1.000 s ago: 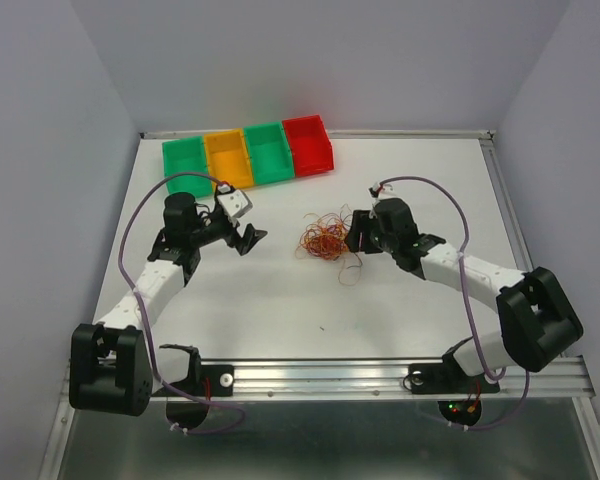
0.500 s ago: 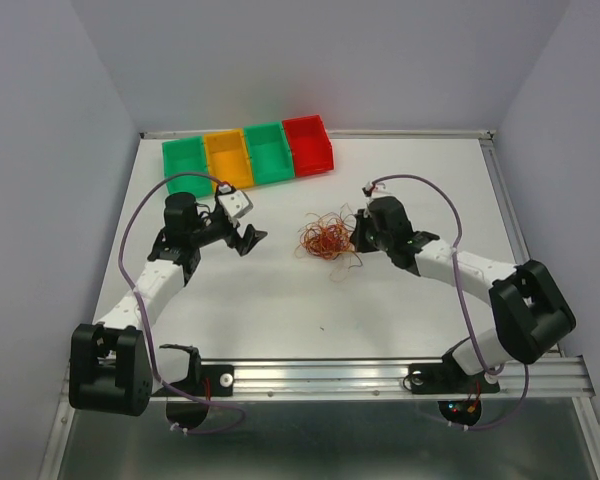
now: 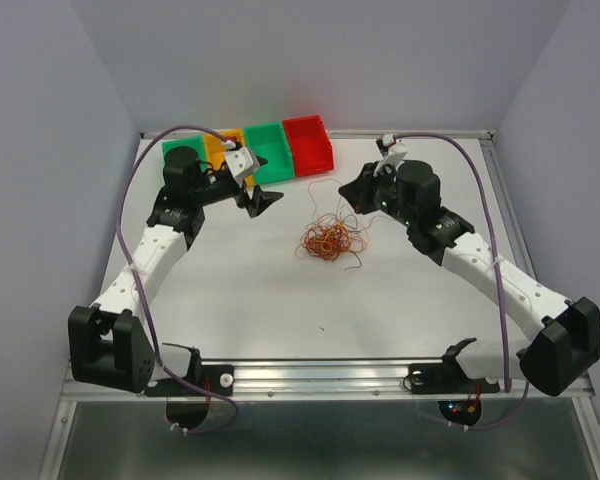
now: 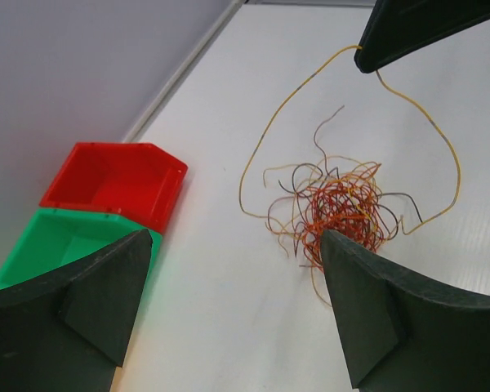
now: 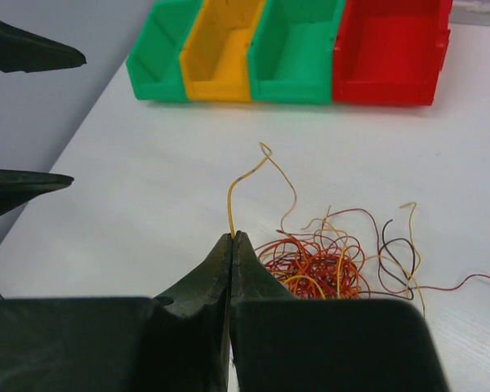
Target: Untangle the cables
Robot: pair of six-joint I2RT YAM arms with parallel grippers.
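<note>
I find the tangle of red, orange and dark cables point(image 3: 325, 238) lying mid-desk point(image 3: 280, 300), between the two tools. One yellow strand point(image 4: 265, 135) loops up out of it to the right tool point(image 5: 232, 238), whose jaws are pinched closed on it, high above the tangle. The left tool point(image 3: 262, 197) hangs wide open, holding nothing, left of the tangle and near the row of bins point(image 3: 270, 152).

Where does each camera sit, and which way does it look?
Top external: overhead, behind; sees table, bins, cable tangle, left arm, right arm.
Left wrist: on left arm, facing cable tangle past open left end effector.
Right wrist: on right arm, facing bins over shut right end effector.
Shared: wrist views both show the pinched yellow strand.
</note>
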